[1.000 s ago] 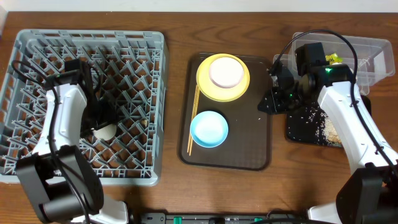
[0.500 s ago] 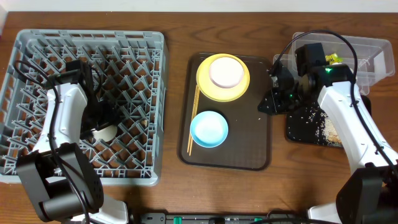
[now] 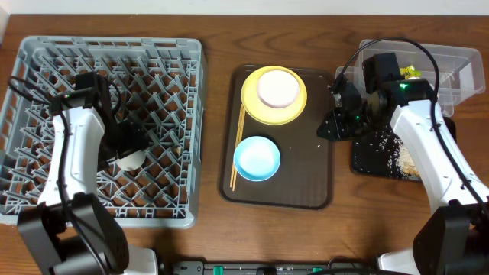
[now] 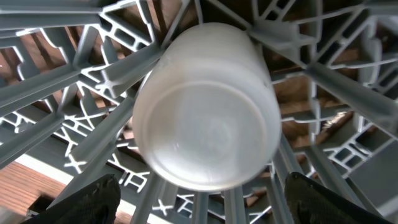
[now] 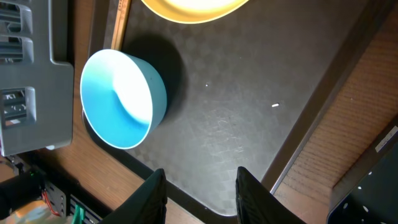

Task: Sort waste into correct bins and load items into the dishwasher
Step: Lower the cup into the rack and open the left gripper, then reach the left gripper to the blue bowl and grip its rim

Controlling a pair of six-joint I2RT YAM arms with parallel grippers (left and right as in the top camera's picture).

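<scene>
Left hand (image 4: 205,200) spread, holding nothing; small white cup (image 4: 205,106) lies tipped between dish rack (image 3: 114,44) pegs, seemingly propped to drain.

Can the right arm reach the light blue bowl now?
Probably yes: the light blue bowl sits uncovered on the brown tray, and the right gripper hovers at the tray's right edge, jaws open.
</scene>
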